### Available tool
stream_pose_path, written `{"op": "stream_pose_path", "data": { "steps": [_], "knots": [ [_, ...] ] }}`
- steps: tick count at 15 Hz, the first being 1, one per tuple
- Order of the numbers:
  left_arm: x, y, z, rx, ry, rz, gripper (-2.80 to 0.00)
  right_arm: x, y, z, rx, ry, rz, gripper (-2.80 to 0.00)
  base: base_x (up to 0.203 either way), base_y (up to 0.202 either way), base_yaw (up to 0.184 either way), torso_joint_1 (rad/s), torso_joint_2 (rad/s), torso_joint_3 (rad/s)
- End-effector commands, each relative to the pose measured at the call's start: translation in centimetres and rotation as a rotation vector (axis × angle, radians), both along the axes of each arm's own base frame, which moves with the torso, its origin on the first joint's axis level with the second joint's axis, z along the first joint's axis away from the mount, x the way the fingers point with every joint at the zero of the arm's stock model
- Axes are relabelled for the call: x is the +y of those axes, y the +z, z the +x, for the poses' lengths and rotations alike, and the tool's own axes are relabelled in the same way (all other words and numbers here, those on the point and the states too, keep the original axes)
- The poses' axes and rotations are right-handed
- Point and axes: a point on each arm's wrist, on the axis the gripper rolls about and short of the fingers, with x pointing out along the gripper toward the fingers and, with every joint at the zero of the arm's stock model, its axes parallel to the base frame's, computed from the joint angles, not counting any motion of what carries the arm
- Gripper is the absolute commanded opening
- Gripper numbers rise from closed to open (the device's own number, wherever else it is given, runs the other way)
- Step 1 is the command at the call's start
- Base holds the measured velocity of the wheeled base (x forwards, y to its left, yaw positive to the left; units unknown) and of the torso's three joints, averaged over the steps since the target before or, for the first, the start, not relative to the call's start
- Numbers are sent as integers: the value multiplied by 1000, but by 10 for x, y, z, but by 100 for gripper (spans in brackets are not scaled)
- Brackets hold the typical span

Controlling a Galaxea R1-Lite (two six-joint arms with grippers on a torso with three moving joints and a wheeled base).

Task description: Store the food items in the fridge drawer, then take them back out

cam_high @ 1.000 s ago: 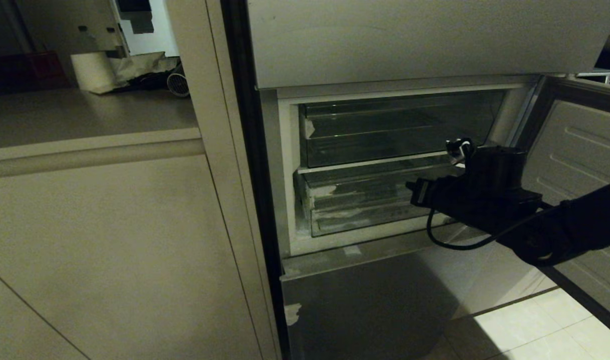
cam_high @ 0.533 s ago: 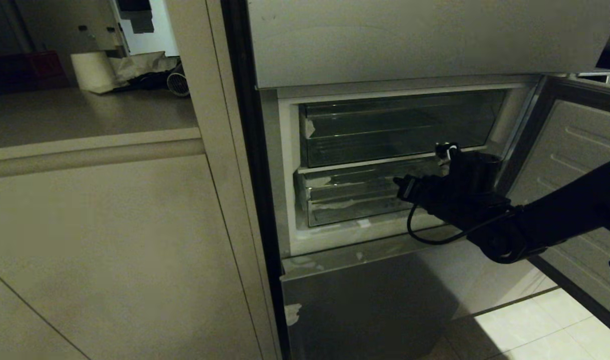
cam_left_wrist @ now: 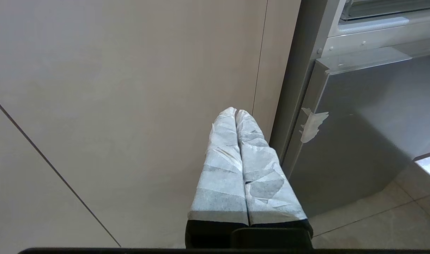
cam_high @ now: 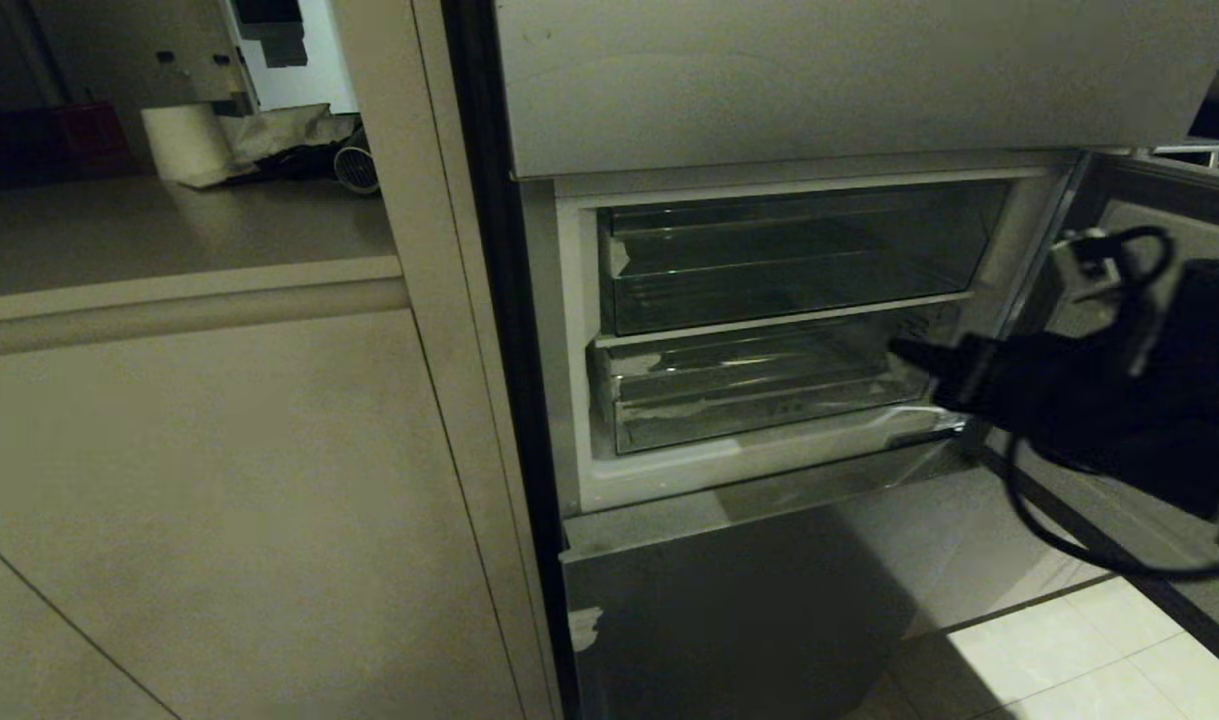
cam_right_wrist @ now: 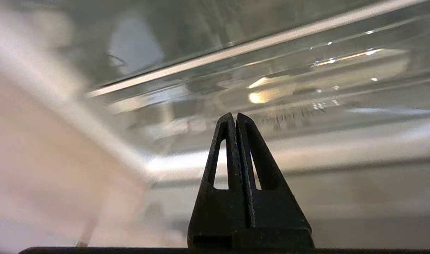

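Note:
The fridge drawer (cam_high: 749, 420), clear plastic with white tape scraps at its front left corner, sits pushed into the lower slot of the open fridge compartment. No food items show in any view. My right gripper (cam_high: 894, 348) is shut and empty; it points at the drawer's right end from just outside the opening. The right wrist view has its black fingertips (cam_right_wrist: 235, 114) pressed together before the drawer's clear front (cam_right_wrist: 306, 88). My left gripper (cam_left_wrist: 236, 111), its fingers wrapped in white tape, is shut and parked low by the cabinet panel.
A second clear compartment (cam_high: 789, 285) sits above the drawer. The open fridge door (cam_high: 1209, 220) stands at the right behind my right arm. Grey steel panels close the fridge above (cam_high: 819, 80) and below (cam_high: 729, 610). A beige cabinet (cam_high: 219, 480) fills the left; tile floor (cam_high: 1069, 660) lies lower right.
The drawer has slid back into the fridge from a slightly pulled-out position. My right gripper, shut throughout, has since drawn back to the right and a little upward.

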Motion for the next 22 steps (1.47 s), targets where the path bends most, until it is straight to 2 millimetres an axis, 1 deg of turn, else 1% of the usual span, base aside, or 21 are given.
{"op": "stream_pose_path", "data": {
  "steps": [1, 2, 3, 4, 5, 6, 7, 8, 10, 11, 12, 13, 22],
  "knots": [
    [0, 0, 0, 2, 0, 0, -280, -35, 37, -110, -187, -52, 0, -280, 0, 0, 0, 0, 0, 0],
    [0, 0, 0, 2, 0, 0, -280, -45, 30, -141, -201, -89, -38, -280, 0, 0, 0, 0, 0, 0],
    [0, 0, 0, 2, 0, 0, -280, -52, 19, -168, -214, -121, -78, -280, 0, 0, 0, 0, 0, 0],
    [0, 0, 0, 2, 0, 0, -280, -57, 3, -195, -229, -154, -121, -280, 0, 0, 0, 0, 0, 0],
    [0, 0, 0, 2, 0, 0, -280, -60, -15, -218, -244, -192, -161, -280, 0, 0, 0, 0, 0, 0],
    [0, 0, 0, 2, 0, 0, -280, -62, -37, -237, -259, -227, -201, -280, 0, 0, 0, 0, 0, 0],
    [0, 0, 0, 2, 0, 0, -280, -63, -60, -250, -270, -255, -244, -280, 0, 0, 0, 0, 0, 0],
    [0, 0, 0, 2, 0, 0, -280, -63, -85, -259, -276, -278, -292, -280, 0, 0, 0, 0, 0, 0],
    [0, 0, 0, 2, 0, -1, -280, -64, -119, -271, -293, -341, -353, -280, 0, 0, 0, 0, 0, 0],
    [0, 0, 0, 0, 0, -4, -280, -65, -131, -272, -266, -370, -380, -280, 0, 0, 0, 0, 0, 0],
    [0, 0, 0, 0, 0, -4, -280, -65, -143, -271, -212, -391, -413, -280, 0, 0, 0, 0, 0, 0],
    [0, 0, 0, 0, 0, -4, -280, -65, -148, -270, -179, -403, -436, -280, 0, 0, 0, 0, 0, 0],
    [0, 0, 0, 0, 0, -4, -280, -66, -148, -270, -174, -405, -412, -280, 0, 0, 0, 0, 0, 0]
  ]
}}
